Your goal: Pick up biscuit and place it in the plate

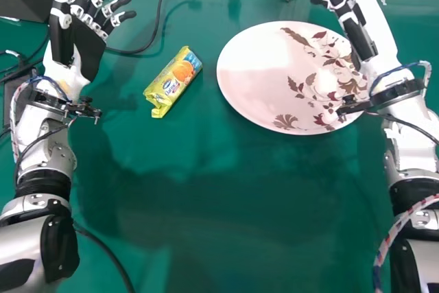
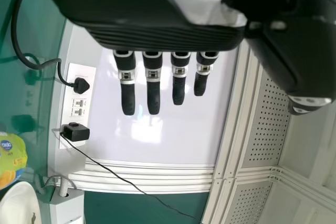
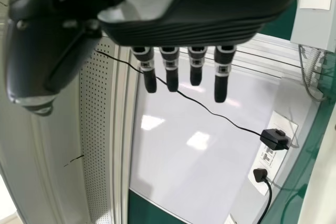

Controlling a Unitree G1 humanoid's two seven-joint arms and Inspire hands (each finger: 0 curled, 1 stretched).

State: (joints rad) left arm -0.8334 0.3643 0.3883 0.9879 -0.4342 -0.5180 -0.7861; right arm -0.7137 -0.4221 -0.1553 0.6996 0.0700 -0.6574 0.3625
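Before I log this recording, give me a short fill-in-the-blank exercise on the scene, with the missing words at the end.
The wrapper of the biscuit packet is mainly ____ in colour. In the head view, the plate lies to the ____ of the packet. Of the robot's left hand and right hand, the one nearer the packet is the ____ hand. The surface of the table is ____ in colour.

Missing words: yellow; right; left; green.

green tabletop (image 1: 206, 204), white wall panels, plugged-in sockets (image 2: 79, 100)
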